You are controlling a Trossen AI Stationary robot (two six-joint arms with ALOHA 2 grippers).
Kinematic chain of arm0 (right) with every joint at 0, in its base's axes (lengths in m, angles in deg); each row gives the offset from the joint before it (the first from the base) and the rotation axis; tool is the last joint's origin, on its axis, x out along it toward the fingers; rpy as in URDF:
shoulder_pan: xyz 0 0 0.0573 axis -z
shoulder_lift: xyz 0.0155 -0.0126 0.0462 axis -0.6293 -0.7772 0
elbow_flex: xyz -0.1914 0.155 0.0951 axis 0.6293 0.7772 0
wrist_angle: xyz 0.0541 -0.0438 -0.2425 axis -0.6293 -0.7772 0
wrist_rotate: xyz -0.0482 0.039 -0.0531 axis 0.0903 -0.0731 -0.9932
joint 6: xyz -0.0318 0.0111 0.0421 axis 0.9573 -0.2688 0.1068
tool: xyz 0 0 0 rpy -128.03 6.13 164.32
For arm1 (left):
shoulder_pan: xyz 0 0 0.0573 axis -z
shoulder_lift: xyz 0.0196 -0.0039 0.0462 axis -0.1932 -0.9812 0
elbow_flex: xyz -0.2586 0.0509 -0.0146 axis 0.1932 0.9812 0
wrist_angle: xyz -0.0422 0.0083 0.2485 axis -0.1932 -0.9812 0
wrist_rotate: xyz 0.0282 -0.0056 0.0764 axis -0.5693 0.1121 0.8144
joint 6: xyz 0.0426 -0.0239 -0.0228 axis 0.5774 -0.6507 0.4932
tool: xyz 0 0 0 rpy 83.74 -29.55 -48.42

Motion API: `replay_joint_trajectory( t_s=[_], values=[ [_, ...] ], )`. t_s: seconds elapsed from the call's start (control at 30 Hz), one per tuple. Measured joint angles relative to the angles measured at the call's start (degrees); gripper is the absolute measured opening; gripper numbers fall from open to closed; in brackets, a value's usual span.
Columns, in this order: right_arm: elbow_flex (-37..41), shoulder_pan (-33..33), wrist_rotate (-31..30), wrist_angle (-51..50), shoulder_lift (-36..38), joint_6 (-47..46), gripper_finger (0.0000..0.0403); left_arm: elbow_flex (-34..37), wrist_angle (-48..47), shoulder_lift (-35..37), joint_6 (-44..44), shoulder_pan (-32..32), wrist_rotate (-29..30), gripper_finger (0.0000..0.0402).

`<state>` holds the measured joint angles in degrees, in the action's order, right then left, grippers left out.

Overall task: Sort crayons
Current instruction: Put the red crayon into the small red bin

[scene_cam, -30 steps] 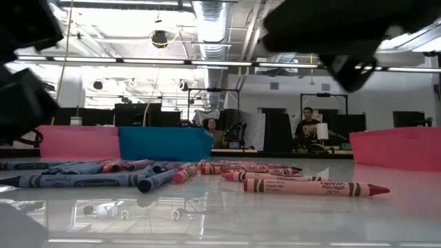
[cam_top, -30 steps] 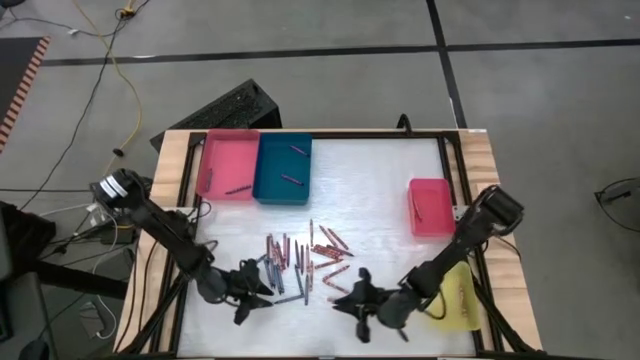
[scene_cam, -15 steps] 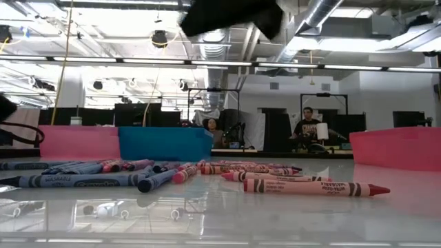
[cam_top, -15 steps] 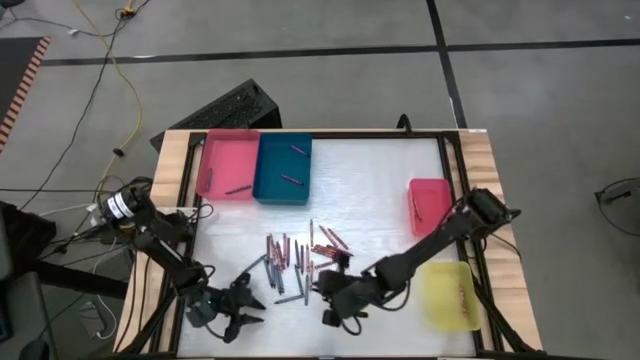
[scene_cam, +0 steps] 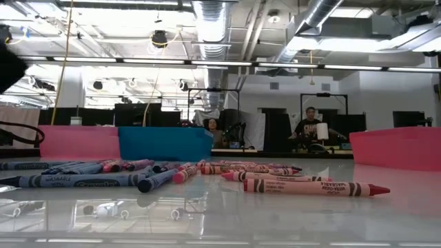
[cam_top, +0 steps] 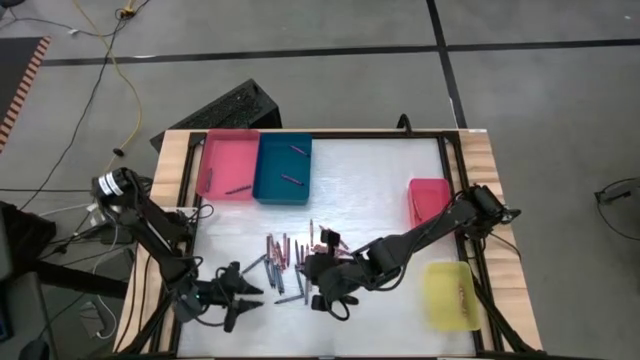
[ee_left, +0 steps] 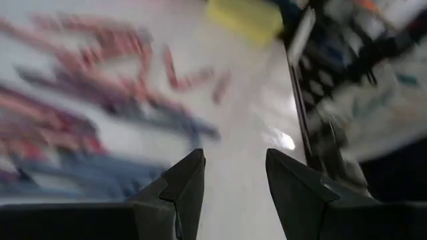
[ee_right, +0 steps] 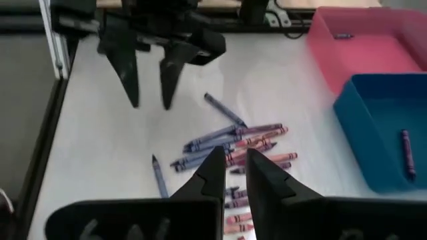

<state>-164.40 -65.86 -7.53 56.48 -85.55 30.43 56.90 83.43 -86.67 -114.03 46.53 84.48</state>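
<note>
Dark right gripper [cam_top: 327, 297] has swung over the thin wax crayons [cam_top: 300, 258], narrowly parted, empty; left gripper [cam_top: 240, 300] open. Blue plastic tray [cam_top: 270, 185] holds two crayons.

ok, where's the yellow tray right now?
High view: the yellow tray sits at the table's front right corner, in front of the red tray, right of the crayons and in front of the right arm.

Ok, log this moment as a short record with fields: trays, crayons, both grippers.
trays: pink tray and blue tray side by side at the far edge; red tray and yellow tray on the right
crayons: loose pile of crayons mid-table; a few already in the trays
left gripper: open, empty, beside the pile
right gripper: narrowly open, empty, over the pile
</note>
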Motion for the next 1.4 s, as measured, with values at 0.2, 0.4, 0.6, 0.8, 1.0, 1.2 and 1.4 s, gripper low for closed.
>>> replay_joint_trajectory(
  t_s=[0.2,0.4,0.6,0.8,1.0,1.2,1.4],
  values=[
    [0.3,-3.6,-2.1,1.7,-0.3,-1.5,0.0053,0.0,-0.8,1.5,15.2,-1.9,-0.8,0.0149],
    [7.3,-10.6,-11.0,-5.8,-0.6,-15.3,0.0053,-0.5,-2.1,0.7,11.6,-3.2,-4.9,0.0149],
    [7.0,-15.6,-7.1,-12.8,-0.6,-27.3,0.0053,-4.2,-5.1,1.5,13.8,-3.1,-15.3,0.0149],
    [7.1,-16.3,-5.4,-14.4,-5.1,-29.6,0.007,-7.5,-12.3,1.5,13.7,-3.1,-16.2,0.0149],
    [7.2,-13.3,-1.5,-14.9,-8.7,-26.5,0.0128,-8.8,-15.1,1.5,13.6,-3.1,-15.9,0.0149],
    [7.1,-10.8,0.5,-14.6,-8.9,-22.9,0.0176,-8.8,-15.5,1.5,13.4,-2.5,-13.5,0.0149],
    [7.1,-10.6,0.7,-11.8,-8.9,-17.7,0.0178,-8.8,-15.6,1.5,13.1,-1.7,-11.2,0.0149]
  ],
)
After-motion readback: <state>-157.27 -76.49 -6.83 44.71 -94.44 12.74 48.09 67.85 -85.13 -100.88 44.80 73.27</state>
